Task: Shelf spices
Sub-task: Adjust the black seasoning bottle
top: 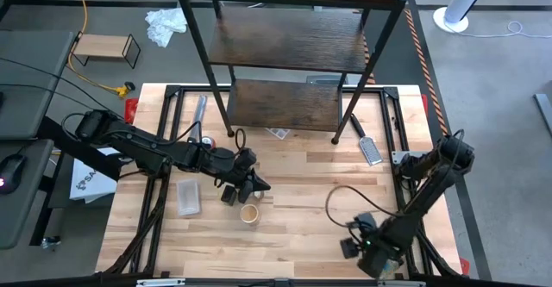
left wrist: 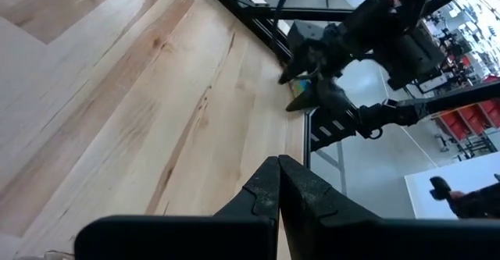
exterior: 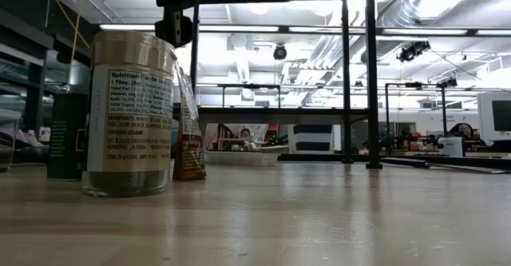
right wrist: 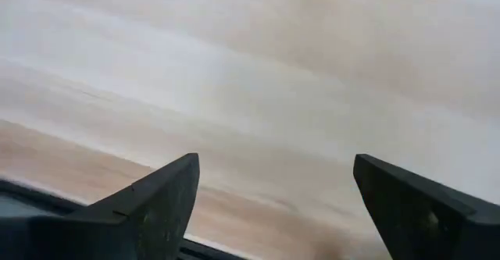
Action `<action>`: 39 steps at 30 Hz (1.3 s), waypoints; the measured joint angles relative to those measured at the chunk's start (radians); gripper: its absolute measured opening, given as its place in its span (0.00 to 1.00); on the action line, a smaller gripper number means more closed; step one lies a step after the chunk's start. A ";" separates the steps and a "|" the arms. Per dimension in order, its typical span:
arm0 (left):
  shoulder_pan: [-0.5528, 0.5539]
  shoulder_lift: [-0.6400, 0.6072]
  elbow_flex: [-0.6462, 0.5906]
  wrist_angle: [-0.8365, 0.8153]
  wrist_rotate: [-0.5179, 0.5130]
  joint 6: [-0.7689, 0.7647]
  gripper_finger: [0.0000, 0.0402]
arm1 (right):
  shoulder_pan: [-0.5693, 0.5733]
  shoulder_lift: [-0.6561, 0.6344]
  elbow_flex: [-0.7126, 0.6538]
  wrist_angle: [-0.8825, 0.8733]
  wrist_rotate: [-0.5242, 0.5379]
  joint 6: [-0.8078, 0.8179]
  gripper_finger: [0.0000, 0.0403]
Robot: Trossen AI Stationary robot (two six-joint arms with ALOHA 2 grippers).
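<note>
A workshop with grey flooring surrounds a pale butcher-block counter [top: 293, 184]; the low view looks across it into a bright open room with ceiling ducts and monitors. The three-tier shelf [top: 289, 41], dark wood-grain boards on a thin black frame, stands at the counter's 12 o'clock edge, its boards bare as far as the high view shows.

The spices sit left of centre, around 8 o'clock from the middle: a tan-lidded jar [top: 249, 215], a dark jar [top: 228, 195] just beside it, and a flat clear plastic piece [top: 189, 196] farther toward 9 o'clock. In the low view the tan-lidded jar shows a paper label; it looks rigid, light, smooth-walled and possibly slippery, so gripping across the cylindrical body below the lid seems safest.

The left end effector [top: 255, 184] hovers at the jars' 12 o'clock with its fingers pressed together, holding nothing. The right end effector [top: 373, 246] is moving quickly near 5 o'clock, fingers spread wide over bare wood.
</note>
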 joint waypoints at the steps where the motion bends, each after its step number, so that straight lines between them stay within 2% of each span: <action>1: 0.000 0.000 0.000 0.000 0.000 0.000 0.00 | -0.019 -0.002 0.002 0.004 0.040 -0.017 0.83; 5: 0.000 0.000 0.000 0.001 0.000 -0.011 0.00 | -0.093 -0.026 0.000 -0.001 0.117 -0.115 0.83; 8: -0.002 0.000 0.000 0.002 0.002 -0.010 0.00 | -0.107 -0.055 0.020 -0.004 0.111 -0.159 0.83; 13: -0.002 0.000 0.000 0.002 0.003 -0.010 0.00 | -0.058 -0.058 0.066 -0.086 -0.127 -0.172 0.83; 16: -0.002 0.000 0.000 0.000 0.003 -0.010 0.00 | 0.011 -0.058 0.074 -0.122 -0.267 -0.104 0.83; 19: -0.001 0.000 0.000 0.001 0.003 -0.010 0.00 | 0.088 -0.059 0.080 -0.076 -0.398 -0.028 0.83; 23: -0.001 0.000 0.000 0.001 0.001 -0.006 0.00 | 0.170 -0.058 0.081 -0.004 -0.406 0.069 0.83; 30: 0.013 0.000 0.000 0.001 0.001 0.008 0.00 | 0.176 -0.009 0.055 0.041 -0.440 0.068 0.83; 35: 0.013 0.000 0.000 -0.001 0.001 0.008 0.00 | 0.194 0.108 0.048 0.158 -0.565 0.007 0.83; 39: 0.012 0.000 0.000 -0.005 0.000 0.008 0.00 | 0.196 0.173 0.048 0.219 -0.567 -0.005 0.83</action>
